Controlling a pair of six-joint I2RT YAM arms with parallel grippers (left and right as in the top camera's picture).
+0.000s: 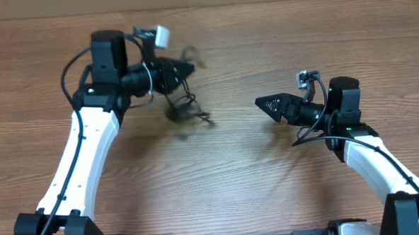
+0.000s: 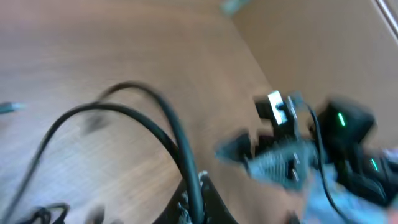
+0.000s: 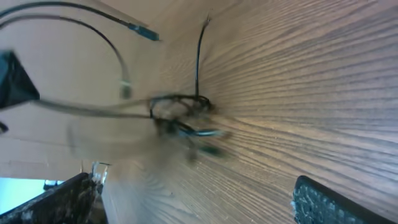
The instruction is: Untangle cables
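Overhead, the left gripper [image 1: 187,70] is clenched on the cables [image 1: 184,111]. Their blurred knot hangs just at its 6 o'clock, toward 11 o'clock of the table [image 1: 234,194], and strands run from the knot up to this gripper. At 3 o'clock of the knot, well apart, the right gripper [image 1: 260,101] points toward it. Its wrist view shows the fingers [image 3: 336,202] spread wide, grasping nothing. Whether the knot touches the table cannot be told.

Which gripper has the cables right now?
The left gripper, shut on a strand of the cable tangle. The right gripper stands open and empty, off to the side.
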